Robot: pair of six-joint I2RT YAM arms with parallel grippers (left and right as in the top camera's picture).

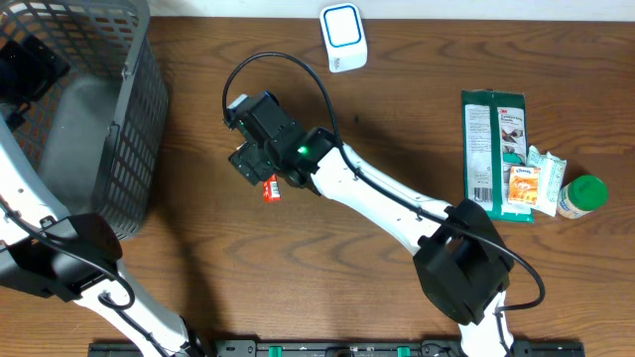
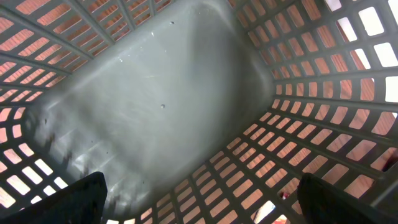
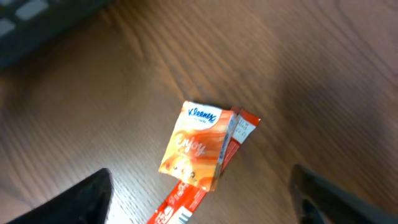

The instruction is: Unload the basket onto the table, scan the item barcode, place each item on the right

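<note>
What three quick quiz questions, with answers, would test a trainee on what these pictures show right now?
1. True or false: the right pincer grips the orange Kleenex pack.
2. Where is the left pincer? A: inside the grey basket. B: above the Kleenex pack. C: out of every view.
3. Fill in: the Kleenex pack lies on top of a ___ sachet.

Key: 1 false, the pincer is open and the pack lies loose below it. 2 A. 3 red.
</note>
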